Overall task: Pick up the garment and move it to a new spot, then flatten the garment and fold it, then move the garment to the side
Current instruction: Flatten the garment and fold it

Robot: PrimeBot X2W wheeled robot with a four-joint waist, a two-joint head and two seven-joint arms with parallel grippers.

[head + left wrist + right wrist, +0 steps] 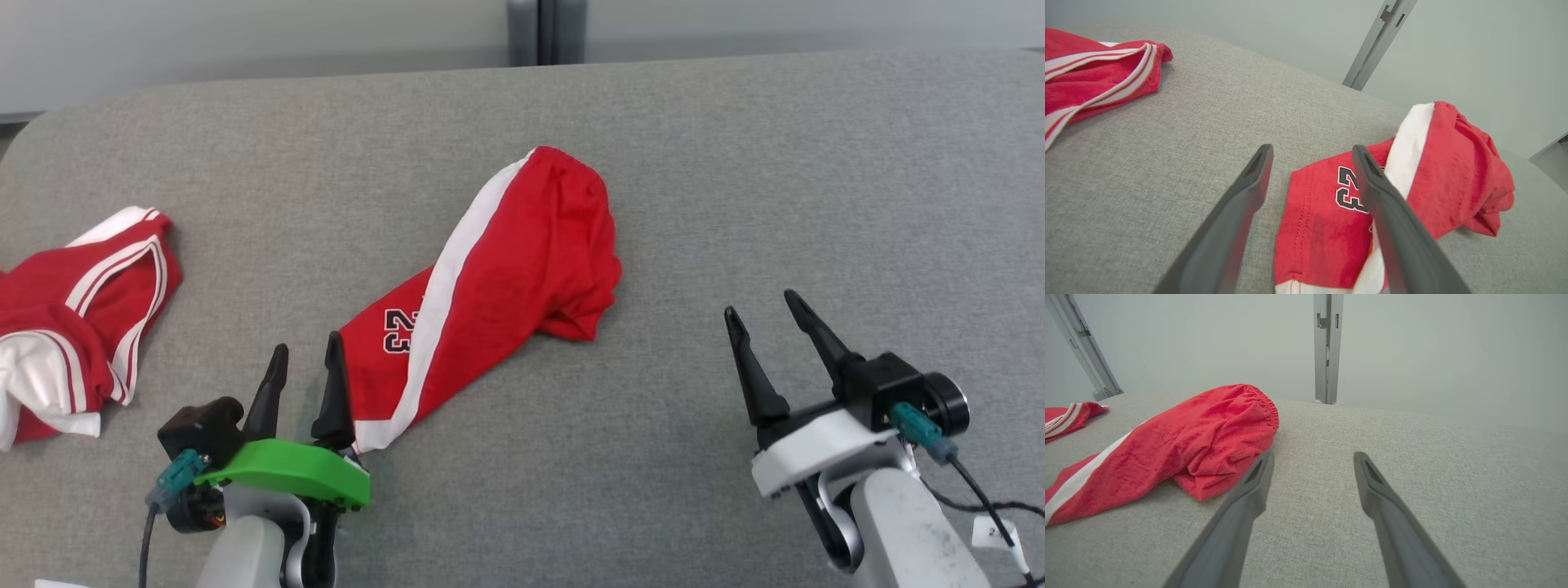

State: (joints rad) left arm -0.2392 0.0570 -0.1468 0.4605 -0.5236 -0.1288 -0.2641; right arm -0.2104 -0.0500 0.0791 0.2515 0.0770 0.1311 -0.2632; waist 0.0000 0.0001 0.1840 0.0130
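Observation:
Red shorts (498,286) with a white side stripe and a black "23" lie crumpled in a diagonal strip at the middle of the grey table (735,163); they show too in the left wrist view (1412,183) and the right wrist view (1200,441). My left gripper (306,355) is open beside the hem end of the shorts, with nothing between its fingers (1249,196). My right gripper (759,306) is open over bare table to the right of the shorts, a short gap away, its fingers (1376,490) empty.
A second red garment with white trim (73,318) lies bunched at the table's left edge, its trim end in the left wrist view (1098,69) as well. A grey metal post (545,31) stands behind the table's far edge, against a pale wall.

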